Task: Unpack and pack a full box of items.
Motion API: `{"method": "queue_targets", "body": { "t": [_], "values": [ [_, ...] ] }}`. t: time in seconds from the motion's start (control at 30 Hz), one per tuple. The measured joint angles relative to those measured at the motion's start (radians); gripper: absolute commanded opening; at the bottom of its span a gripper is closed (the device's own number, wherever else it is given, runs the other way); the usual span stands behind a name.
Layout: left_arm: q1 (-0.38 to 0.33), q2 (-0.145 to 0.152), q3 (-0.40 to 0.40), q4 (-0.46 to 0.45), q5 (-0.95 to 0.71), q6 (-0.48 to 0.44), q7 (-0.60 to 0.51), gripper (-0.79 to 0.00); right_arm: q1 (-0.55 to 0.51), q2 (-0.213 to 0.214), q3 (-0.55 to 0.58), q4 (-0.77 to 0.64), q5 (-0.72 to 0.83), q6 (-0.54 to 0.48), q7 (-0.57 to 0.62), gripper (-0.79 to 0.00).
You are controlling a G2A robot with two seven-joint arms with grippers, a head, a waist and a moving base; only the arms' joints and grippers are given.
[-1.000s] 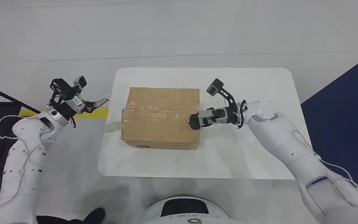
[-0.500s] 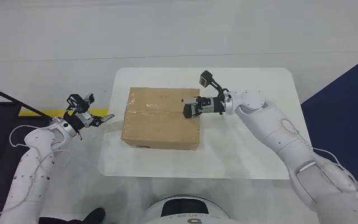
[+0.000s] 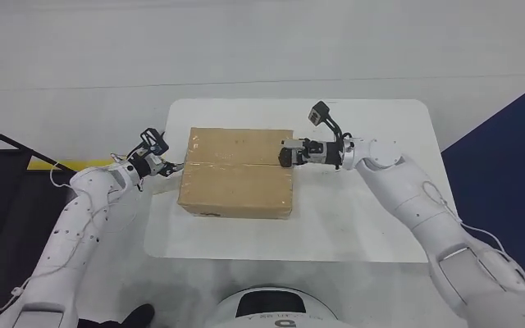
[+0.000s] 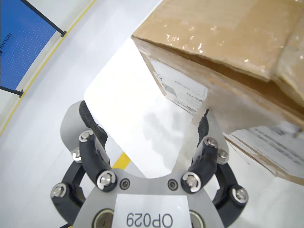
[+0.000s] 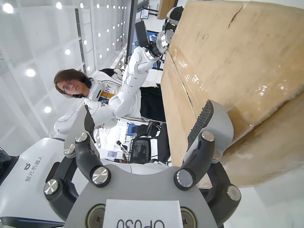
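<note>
A taped cardboard box (image 3: 236,172) sits shut on the white table (image 3: 369,221). At the box's left end the left gripper (image 4: 144,110) hangs spread. At its right end the right gripper (image 5: 147,106) is spread too, one finger against the top edge. If full, the box is probably heavy, stiff-walled and slick where taped. The flap edges (image 4: 201,55) by the centre seam (image 3: 238,163) look the best hold.

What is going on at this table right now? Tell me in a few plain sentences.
A two-armed robot has a closed cardboard box in front of it on the white table. Its left hand is open at the box's left end, and its right hand is open at the right end, near the top seam. Clear tape runs along that seam and the flaps are shut, so nothing is unpacked yet.
</note>
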Motion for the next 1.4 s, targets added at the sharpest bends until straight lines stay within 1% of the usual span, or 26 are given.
{"method": "queue_targets", "body": {
  "t": [0.23, 0.33, 0.5, 0.73, 0.87, 0.97, 1.03, 1.1, 1.23, 1.27, 1.33, 1.4],
  "values": [
    [-0.081, -0.028, 0.097, 0.046, 0.004, 0.017, -0.031, 0.000, -0.083, 0.033, 0.094, -0.062, -0.011, -0.006, -0.014, 0.000],
    [-0.111, -0.040, 0.133, 0.055, -0.003, 0.017, -0.045, 0.000, -0.124, 0.052, 0.155, -0.088, 0.000, -0.025, -0.013, 0.000],
    [-0.156, -0.061, 0.191, 0.057, -0.012, 0.017, -0.071, 0.000, -0.220, 0.091, 0.296, -0.149, 0.051, -0.062, 0.017, 0.000],
    [-0.210, -0.095, 0.269, 0.057, -0.071, 0.009, -0.122, 0.000, -0.354, 0.136, 0.483, -0.256, 0.059, -0.054, 0.006, 0.000],
    [-0.233, -0.116, 0.314, 0.047, -0.112, -0.007, -0.164, 0.000, -0.437, 0.155, 0.591, -0.315, 0.114, -0.054, 0.043, 0.000],
    [-0.244, -0.130, 0.347, 0.044, -0.135, -0.011, -0.190, 0.000, -0.478, 0.162, 0.644, -0.351, 0.171, -0.045, 0.095, 0.000],
    [-0.251, -0.138, 0.365, 0.046, -0.148, -0.009, -0.203, 0.000, -0.481, 0.163, 0.650, -0.369, 0.211, -0.026, 0.148, 0.000],
    [-0.258, -0.147, 0.382, 0.048, -0.164, -0.007, -0.216, 0.000, -0.455, 0.161, 0.631, -0.380, 0.233, 0.012, 0.209, 0.000],
    [-0.263, -0.152, 0.385, 0.042, -0.175, 0.000, -0.229, 0.000, -0.358, 0.148, 0.546, -0.389, 0.251, 0.092, 0.306, 0.000],
    [-0.262, -0.149, 0.374, 0.037, -0.173, 0.009, -0.228, 0.000, -0.337, 0.147, 0.527, -0.389, 0.253, 0.103, 0.319, 0.000],
    [-0.252, -0.140, 0.346, 0.023, -0.164, 0.024, -0.225, 0.000, -0.341, 0.146, 0.531, -0.387, 0.253, 0.102, 0.317, 0.000],
    [-0.228, -0.122, 0.296, 0.001, -0.147, 0.036, -0.222, 0.000, -0.346, 0.147, 0.536, -0.387, 0.253, 0.100, 0.315, 0.000]
  ]
}}
